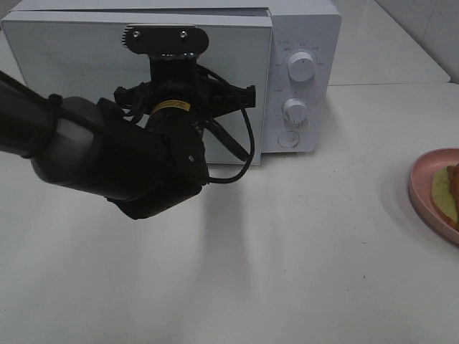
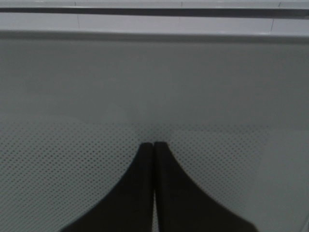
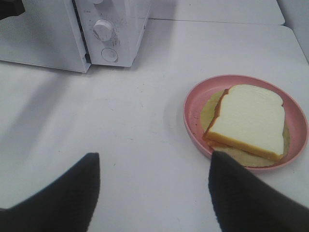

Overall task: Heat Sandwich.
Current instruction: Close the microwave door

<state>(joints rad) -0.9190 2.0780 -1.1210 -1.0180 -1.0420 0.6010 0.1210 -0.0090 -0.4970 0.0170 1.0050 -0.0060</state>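
The sandwich (image 3: 249,121), white bread with an orange-brown crust and pale filling, lies on a pink plate (image 3: 193,104) on the table; the exterior view shows only its edge (image 1: 448,190) at the far right. My right gripper (image 3: 154,162) hovers open above the table, short of the plate, holding nothing. The white microwave (image 1: 301,43) stands at the back with its door (image 1: 64,61) slightly ajar. My left gripper (image 2: 154,145) is shut, its tips right at the door's dotted window (image 2: 72,174). In the exterior view the left arm (image 1: 136,161) covers that gripper.
Two knobs (image 1: 300,66) and a round button (image 1: 288,139) sit on the microwave's control panel. The pink plate's rim (image 1: 419,193) lies at the table's right edge. A seam between table sections (image 1: 387,84) runs behind the microwave's right side.
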